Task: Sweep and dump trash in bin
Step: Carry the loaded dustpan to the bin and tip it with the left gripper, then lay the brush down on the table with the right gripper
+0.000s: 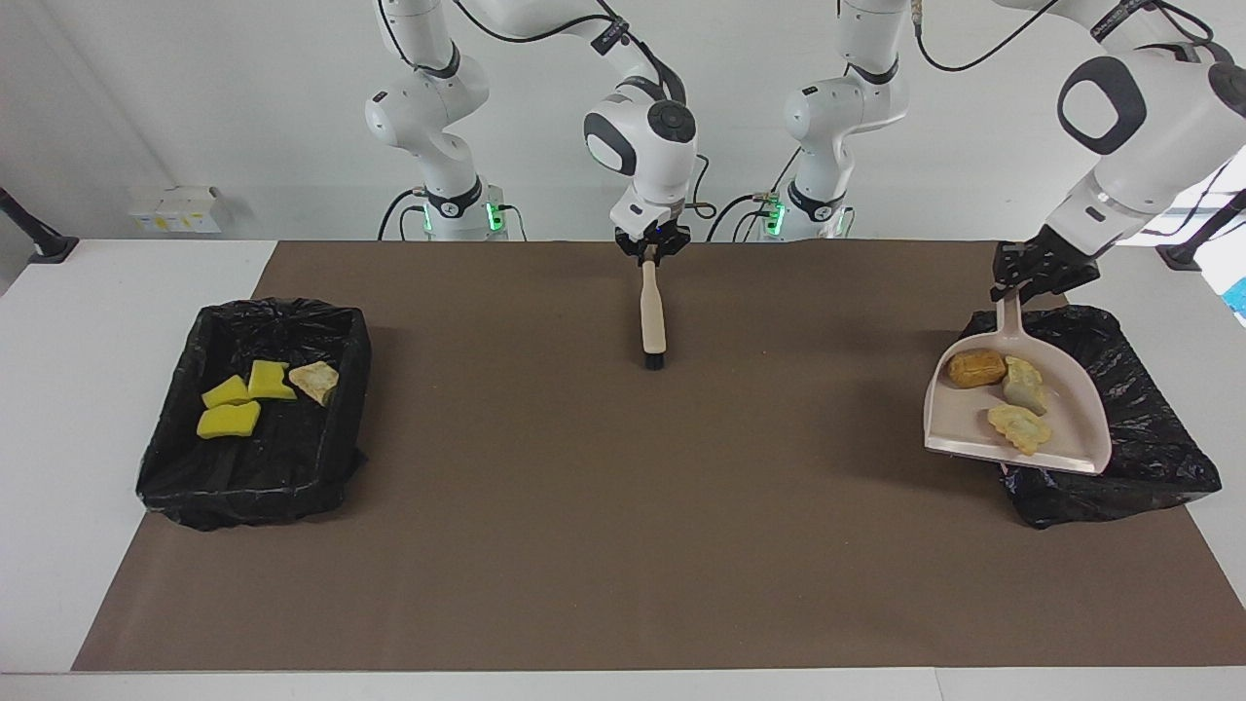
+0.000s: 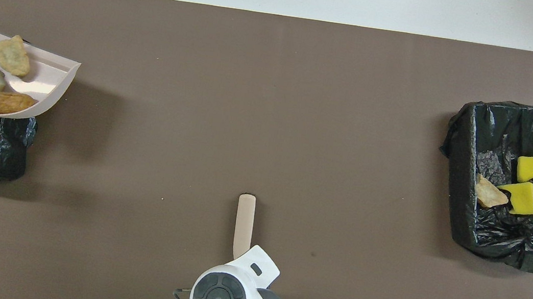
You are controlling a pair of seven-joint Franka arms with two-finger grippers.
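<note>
The left gripper [image 1: 1030, 275] has its fingers clamped on the handle of a dustpan [image 1: 1071, 443], holding it over the black-lined bin [image 1: 1158, 458] at the left arm's end of the counter, likely to tip out the three scraps [image 1: 1007, 394] it carries. The right gripper [image 1: 650, 255] grips a brush [image 1: 651, 316] upright near mid-counter; whether its fingers are loosening I cannot tell. The other bin [image 1: 185, 467] holds four scraps [image 1: 258, 389].

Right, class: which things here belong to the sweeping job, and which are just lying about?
Job: dustpan in left gripper, three scraps in it, bin beneath, brush in right gripper, second bin with four scraps.
Lying about: white box, black stand.
</note>
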